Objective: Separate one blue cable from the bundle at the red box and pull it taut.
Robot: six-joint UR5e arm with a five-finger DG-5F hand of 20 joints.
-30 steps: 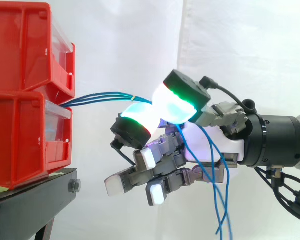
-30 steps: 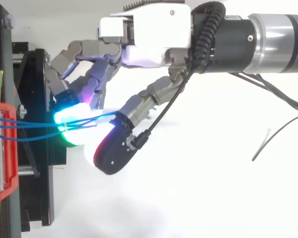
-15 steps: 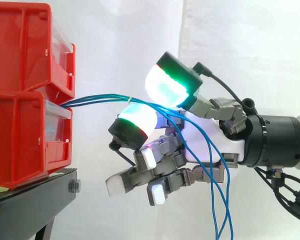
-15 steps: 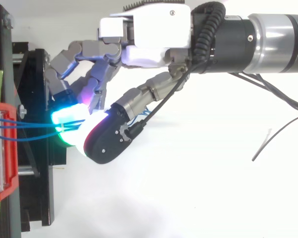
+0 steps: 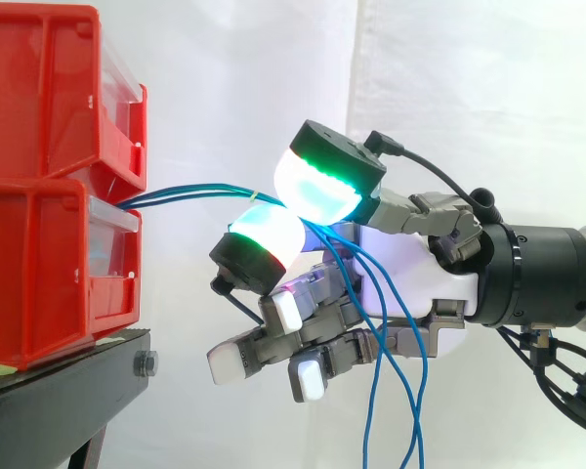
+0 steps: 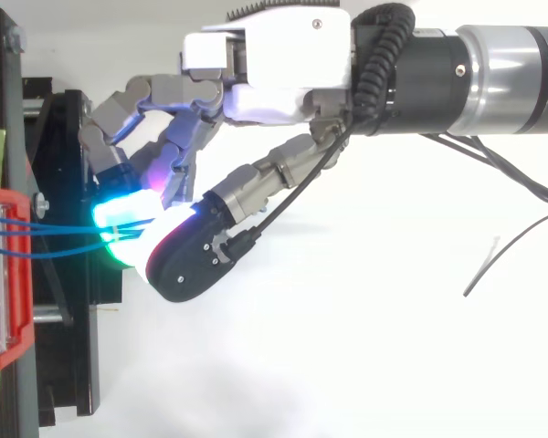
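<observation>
At the left edge, two red bins [image 5: 59,176] were seen stacked on a black stand [image 5: 68,381], their fronts turned toward the hand. A bundle of thin blue cables [image 5: 190,191] was led out from the seam between the upper and the lower bin. It was carried nearly level across open air and was gathered by a small pale tie [image 5: 254,193] just short of the hand. From above, the same strands [image 6: 55,233] were shown fanned apart at the bin and drawn together toward the right.

The bundle was pinched between two large pads [image 5: 317,186] glowing cyan and green, one set above the other. How many strands were caught could not be made out. Past the pinch the cables were let fall in slack loops across the palm of the hand [image 5: 410,283] and out of the lower edge.

The lower fingers were held curled, apart from the stand's corner. Open room was left between bins and hand, beneath the hand, and before the white curtain [image 5: 469,88].
</observation>
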